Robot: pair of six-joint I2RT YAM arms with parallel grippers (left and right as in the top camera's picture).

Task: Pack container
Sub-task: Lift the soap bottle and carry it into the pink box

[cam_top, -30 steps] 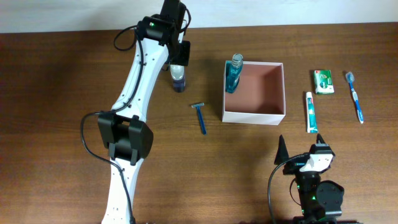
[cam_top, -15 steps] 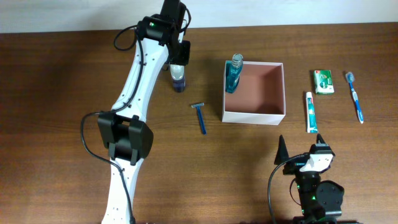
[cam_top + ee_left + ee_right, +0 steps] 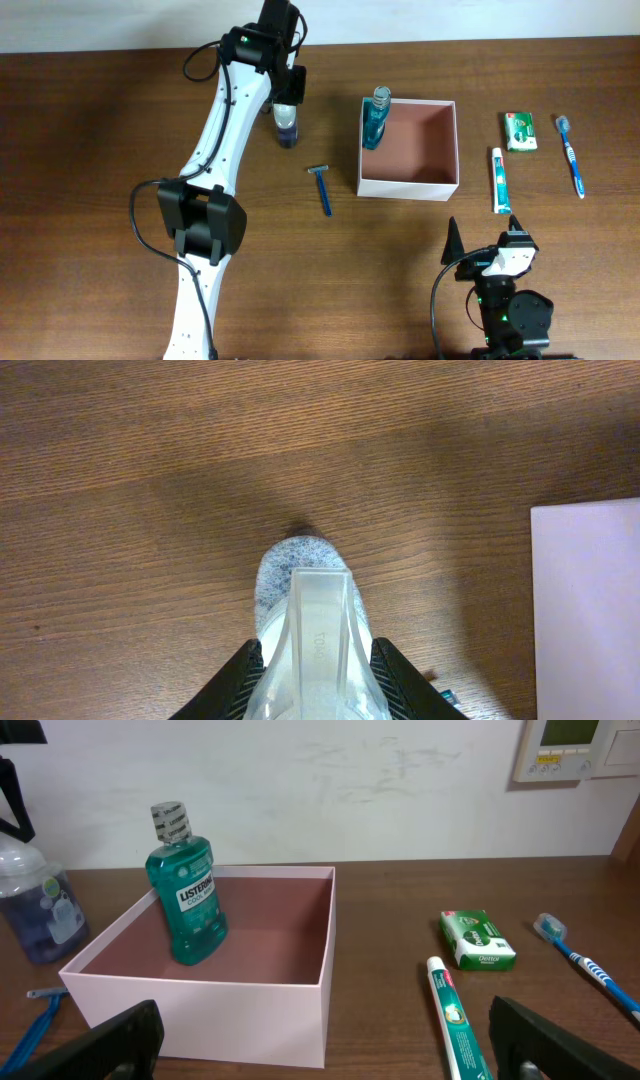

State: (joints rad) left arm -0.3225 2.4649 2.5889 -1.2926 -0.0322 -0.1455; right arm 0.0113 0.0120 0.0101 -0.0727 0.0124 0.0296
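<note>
the left end effector is clamped on a clear bottle with bluish contents. its two dark fingers press on opposite sides just below the cap. the bottle stands upright on the bench, long axis vertical, in the upper middle of the overhead frame.

the container lies to the right of that grip, near but not touching. a mouthwash already stands in its upper left corner and the rest of its floor is bare. the carry looks to be a lift, then a shift rightward over the near wall.

the right end effector has its fingers spread wide and holds nothing. it sits at the lower right, closer to the toothpaste.
</note>
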